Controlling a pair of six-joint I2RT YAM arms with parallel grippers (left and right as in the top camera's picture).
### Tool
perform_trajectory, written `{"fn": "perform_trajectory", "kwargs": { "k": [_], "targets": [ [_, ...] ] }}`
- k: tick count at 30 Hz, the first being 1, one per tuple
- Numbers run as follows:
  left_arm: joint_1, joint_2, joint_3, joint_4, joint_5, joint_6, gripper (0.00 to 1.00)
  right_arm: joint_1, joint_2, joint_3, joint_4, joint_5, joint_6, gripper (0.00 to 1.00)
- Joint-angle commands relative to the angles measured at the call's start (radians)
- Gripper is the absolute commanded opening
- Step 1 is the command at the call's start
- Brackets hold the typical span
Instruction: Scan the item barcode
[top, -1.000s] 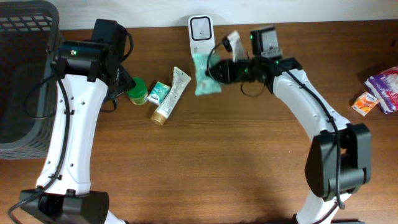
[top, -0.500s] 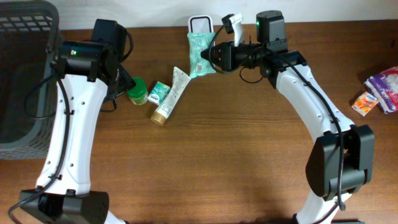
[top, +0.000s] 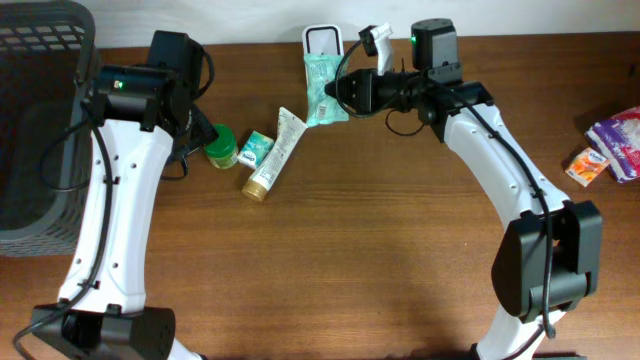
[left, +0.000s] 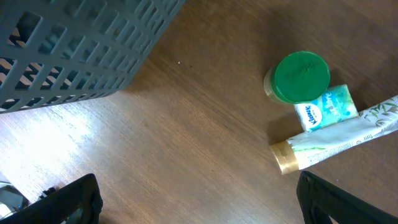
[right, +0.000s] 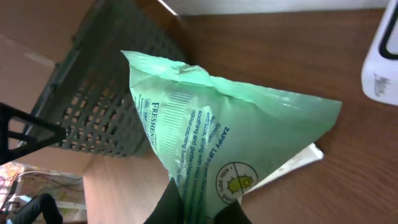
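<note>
Overhead view: the right gripper (top: 347, 92) is clamped on one edge of the green wipes packet (top: 322, 85). The packet juts out past its fingertips, just by the white scanner (top: 322, 40). The left gripper (left: 199, 202) spreads its fingers wide over the table (left: 186, 143), with a green-capped jar (left: 300, 76) ahead of them.

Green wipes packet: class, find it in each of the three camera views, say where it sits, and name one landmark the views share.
Overhead: green wipes packet top centre, overlapping the white scanner, gripped by the right claw.
Left wrist: not in it.
Right wrist: fills the centre, pinched from below.
Shared landmark: the grey basket, on the left in all three views.
</note>
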Motion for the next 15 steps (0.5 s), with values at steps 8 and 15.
{"fn": "perform_trajectory", "kwargs": {
  "k": [8,15],
  "targets": [
    [0.001,-0.003,-0.001,-0.002,-0.011,0.013,0.99,0.002,-0.024,0.028,-0.084,0.151,0.005,0.04],
    [0.0,-0.003,-0.001,-0.002,-0.011,0.012,0.99,0.15,-0.005,0.027,-0.292,1.234,-0.103,0.04]
  ]
}}
